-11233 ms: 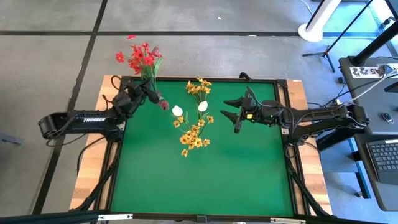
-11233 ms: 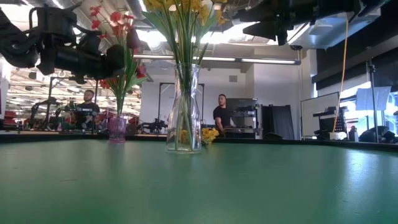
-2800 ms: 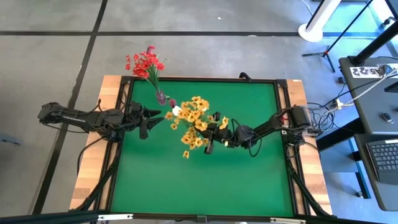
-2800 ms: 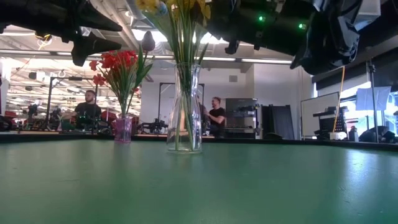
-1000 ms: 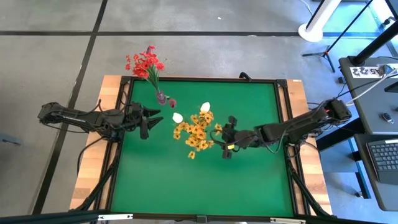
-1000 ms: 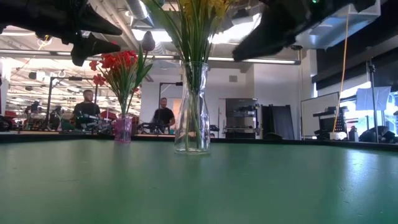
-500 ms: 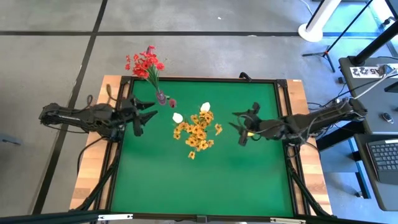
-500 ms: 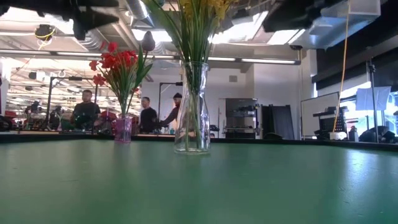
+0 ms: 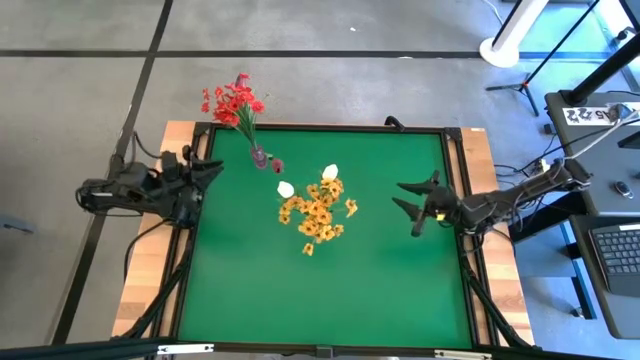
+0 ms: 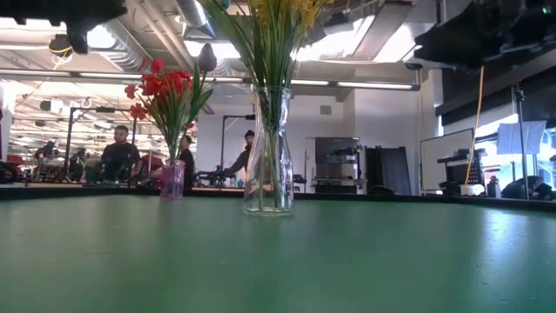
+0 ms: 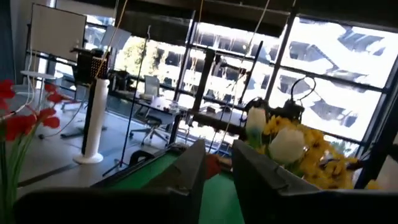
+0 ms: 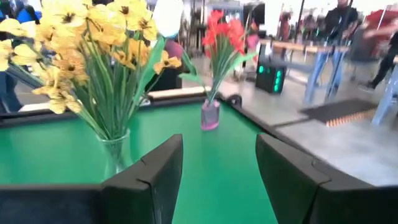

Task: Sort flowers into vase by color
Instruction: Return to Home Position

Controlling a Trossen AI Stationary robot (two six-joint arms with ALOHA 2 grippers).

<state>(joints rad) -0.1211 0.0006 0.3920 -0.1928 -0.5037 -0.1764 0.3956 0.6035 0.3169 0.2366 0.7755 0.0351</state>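
Observation:
The yellow-orange flowers (image 9: 316, 208) and two white buds (image 9: 286, 188) stand with their stems in a clear glass vase (image 10: 268, 152) at the table's middle. The red flowers (image 9: 232, 100) and a dark-red bud (image 9: 277, 165) stand in a small pink vase (image 10: 172, 180) near the far left corner. My left gripper (image 9: 205, 172) is nearly closed over the table's left edge, level with the pink vase. My right gripper (image 9: 415, 203) is open to the right of the clear vase, apart from it. Its wrist view shows the yellow flowers (image 12: 93, 37) and red flowers (image 12: 224, 31) ahead.
The green mat (image 9: 330, 290) lies bare across its near half. A raised black frame (image 9: 455, 180) rims the table. Several people (image 10: 117, 152) stand in the room behind the far edge. A desk with a laptop (image 9: 620, 250) stands off the right side.
Both arms have drawn back from the vases. My left gripper has moved toward the table's left edge, my right gripper away from the yellow flowers toward the right edge. Both vases and their flowers have shifted slightly.

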